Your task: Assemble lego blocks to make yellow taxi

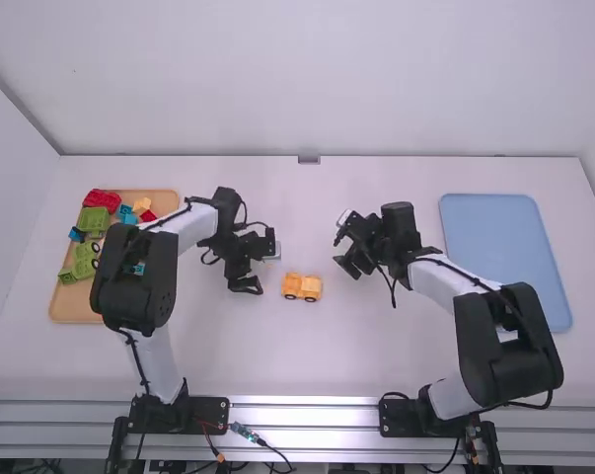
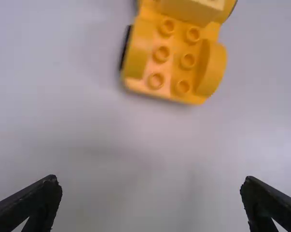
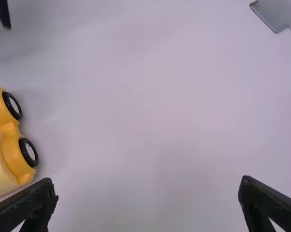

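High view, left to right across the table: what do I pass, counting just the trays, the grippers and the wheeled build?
Orange tray holding blocks → left gripper → yellow-orange wheeled build → right gripper → blue tray.

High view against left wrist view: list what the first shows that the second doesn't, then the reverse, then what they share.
High view: the tan tray with green blocks and red blocks, the blue tray, the right gripper.
Left wrist view: round studs on the car's low end.
Both: the yellow car, the left gripper, the table.
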Tool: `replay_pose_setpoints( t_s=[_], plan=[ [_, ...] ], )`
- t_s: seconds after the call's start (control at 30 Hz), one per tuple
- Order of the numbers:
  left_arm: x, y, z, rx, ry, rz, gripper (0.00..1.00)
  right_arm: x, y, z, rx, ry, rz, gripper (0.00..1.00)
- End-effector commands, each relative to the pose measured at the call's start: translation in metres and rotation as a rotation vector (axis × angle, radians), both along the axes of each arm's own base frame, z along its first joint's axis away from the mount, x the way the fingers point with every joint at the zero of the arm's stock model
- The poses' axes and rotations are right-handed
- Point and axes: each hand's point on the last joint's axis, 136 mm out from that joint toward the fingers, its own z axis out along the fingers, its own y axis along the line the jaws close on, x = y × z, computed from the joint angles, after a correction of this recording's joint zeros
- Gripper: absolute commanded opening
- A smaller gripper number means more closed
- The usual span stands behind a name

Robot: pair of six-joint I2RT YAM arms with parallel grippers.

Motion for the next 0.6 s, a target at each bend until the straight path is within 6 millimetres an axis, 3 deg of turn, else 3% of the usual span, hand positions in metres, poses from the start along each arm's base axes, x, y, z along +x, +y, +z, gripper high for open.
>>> replay_pose_setpoints(
  t_s=[0.0,0.03,0.07,0.17,0.2,0.27,0.3,0.43,0.57],
  plan=[
    [0.026,0.024,0.011,0.013,-0.054,0.048,0.99,0.006,0.001,0.015,0.012,-0.039,-0.005,0.99],
    [0.043,0.04,0.017,0.03,-0.069,0.151,0.99,0.007,0.001,0.016,0.014,-0.042,-0.007,0.99],
    [0.047,0.045,0.019,0.032,-0.071,0.182,0.99,0.007,0.001,0.016,0.014,-0.044,-0.007,0.99],
    [0.092,0.104,0.031,0.116,-0.103,0.581,0.99,0.009,0.002,0.018,0.018,-0.057,-0.007,0.99],
    [0.109,0.137,0.036,0.164,-0.126,0.781,0.99,0.011,0.002,0.02,0.02,-0.065,-0.006,0.99],
    [0.117,0.156,0.039,0.197,-0.145,0.891,0.99,0.012,0.003,0.021,0.022,-0.071,-0.007,0.99],
    [0.125,0.193,0.046,0.265,-0.182,1.076,0.99,0.013,0.003,0.023,0.024,-0.08,-0.006,0.99],
    [0.13,0.25,0.059,0.373,-0.264,1.314,0.99,0.016,0.003,0.025,0.027,-0.098,-0.007,0.99],
    [0.136,0.276,0.067,0.419,-0.346,1.358,0.99,0.019,-0.001,0.025,0.009,-0.107,-0.028,0.99]
  ],
)
